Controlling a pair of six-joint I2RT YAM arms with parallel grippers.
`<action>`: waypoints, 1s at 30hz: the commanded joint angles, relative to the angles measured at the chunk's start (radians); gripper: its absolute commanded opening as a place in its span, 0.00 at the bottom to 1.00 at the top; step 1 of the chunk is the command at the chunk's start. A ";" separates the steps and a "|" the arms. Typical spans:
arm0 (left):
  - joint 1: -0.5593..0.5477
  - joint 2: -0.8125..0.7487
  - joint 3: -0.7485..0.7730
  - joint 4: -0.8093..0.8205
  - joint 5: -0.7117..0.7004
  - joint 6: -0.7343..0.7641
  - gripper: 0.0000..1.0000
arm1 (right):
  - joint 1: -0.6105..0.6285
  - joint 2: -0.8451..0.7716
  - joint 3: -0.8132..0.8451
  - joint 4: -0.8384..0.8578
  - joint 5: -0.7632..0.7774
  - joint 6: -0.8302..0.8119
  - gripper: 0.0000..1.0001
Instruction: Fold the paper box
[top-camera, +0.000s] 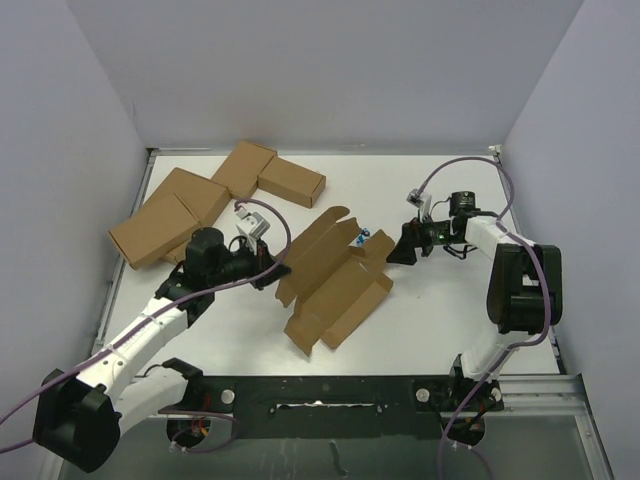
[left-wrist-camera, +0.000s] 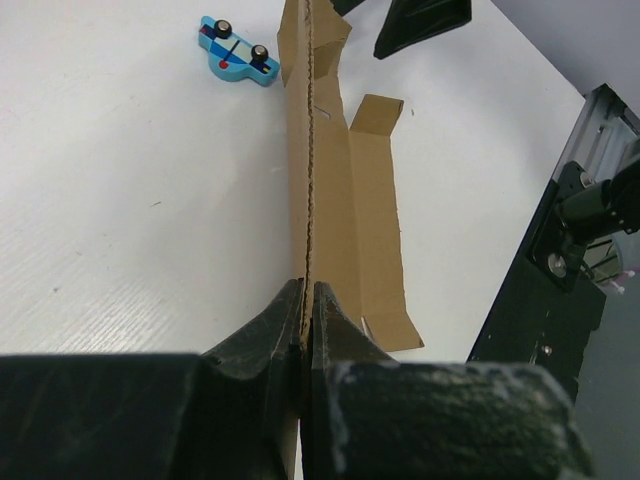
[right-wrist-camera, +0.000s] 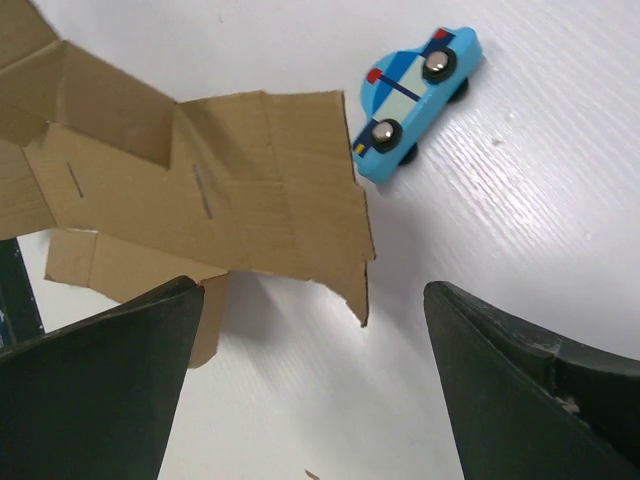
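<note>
The paper box (top-camera: 335, 280) is a flat brown die-cut sheet with flaps and slots, lying mid-table with its left side lifted. My left gripper (top-camera: 275, 272) is shut on that left edge; in the left wrist view the fingers (left-wrist-camera: 306, 300) pinch the cardboard (left-wrist-camera: 350, 200), which runs away edge-on. My right gripper (top-camera: 395, 248) stands open just off the sheet's far right corner. In the right wrist view its jaws (right-wrist-camera: 312, 300) are wide apart with only table between them. The corner flap of the sheet (right-wrist-camera: 250, 190) hangs just beyond the fingertips, untouched.
A small blue toy car (top-camera: 362, 237) (left-wrist-camera: 237, 53) (right-wrist-camera: 415, 103) lies by the sheet's far right corner, close to the right gripper. Several closed brown cartons (top-camera: 200, 200) cluster at the back left. A black rail (top-camera: 330, 390) runs along the near edge.
</note>
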 joint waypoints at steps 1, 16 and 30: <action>-0.027 -0.007 0.007 0.077 0.032 0.047 0.00 | -0.018 0.017 0.049 0.028 0.060 0.014 0.98; -0.058 -0.002 0.015 0.080 0.013 0.073 0.00 | -0.032 0.044 0.097 -0.092 -0.149 -0.077 0.44; -0.049 0.141 0.340 -0.204 0.024 0.227 0.00 | -0.030 -0.235 -0.185 0.457 -0.107 0.145 0.00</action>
